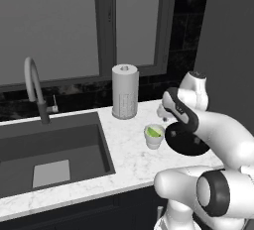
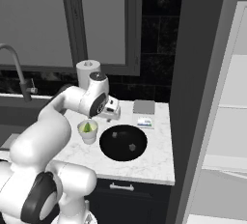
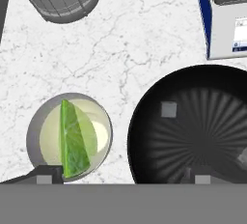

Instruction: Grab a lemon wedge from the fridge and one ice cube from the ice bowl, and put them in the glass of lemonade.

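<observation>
Lemon wedge (image 3: 74, 141) is already in the glass (image 3: 34, 126), it leans in the pale liquid with the green side up, so I judge the first half of the task as done. What is left is the ice: two small grey cubes lie in the black bowl (image 3: 144, 117), one cube (image 3: 168, 109) toward the glass side and the other (image 3: 243, 157) at the far side, and no cube is in the glass yet. Glass and bowl stand just beside each other on the marble counter (image 3: 144, 35), near the grey cylinder (image 1: 124, 91) and the open fridge (image 2: 226, 121). The gripper (image 3: 123, 175) hangs above the gap between glass and bowl with its jaws spread wide and nothing between them, one fingertip (image 3: 46, 175) over the glass rim and the other over the bowl.
</observation>
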{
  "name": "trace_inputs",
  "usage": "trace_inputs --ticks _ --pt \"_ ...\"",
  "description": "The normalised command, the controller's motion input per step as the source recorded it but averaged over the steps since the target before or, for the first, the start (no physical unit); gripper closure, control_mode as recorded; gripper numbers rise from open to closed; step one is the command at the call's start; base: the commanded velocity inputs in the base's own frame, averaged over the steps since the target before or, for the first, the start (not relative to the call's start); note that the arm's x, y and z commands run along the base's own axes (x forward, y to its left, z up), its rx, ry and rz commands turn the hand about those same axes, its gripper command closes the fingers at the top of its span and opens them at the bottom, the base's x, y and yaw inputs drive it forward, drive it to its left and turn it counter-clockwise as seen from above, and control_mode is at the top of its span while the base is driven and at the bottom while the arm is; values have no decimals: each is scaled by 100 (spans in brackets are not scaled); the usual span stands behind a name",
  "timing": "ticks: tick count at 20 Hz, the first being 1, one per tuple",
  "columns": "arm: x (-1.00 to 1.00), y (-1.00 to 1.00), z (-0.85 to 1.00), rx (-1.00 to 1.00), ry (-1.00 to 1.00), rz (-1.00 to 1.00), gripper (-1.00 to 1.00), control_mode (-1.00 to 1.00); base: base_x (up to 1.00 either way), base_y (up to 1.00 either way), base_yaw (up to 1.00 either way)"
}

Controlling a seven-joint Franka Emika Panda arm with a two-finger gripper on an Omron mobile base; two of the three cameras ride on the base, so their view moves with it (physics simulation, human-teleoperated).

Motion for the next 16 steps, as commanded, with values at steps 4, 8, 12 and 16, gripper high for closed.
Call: trace_inputs --ticks 4,8,12,16 --pt "-37 -26 0 6 -12 -2 -100 -100 0 0 0" --pt "-15 -46 -1 2 -4 0 -100 -100 0 0 0" --pt "0 -91 -29 0 1 0 -100 -100 0 0 0" --pt "27 -68 -33 -5 24 0 -100 -100 0 0 0"
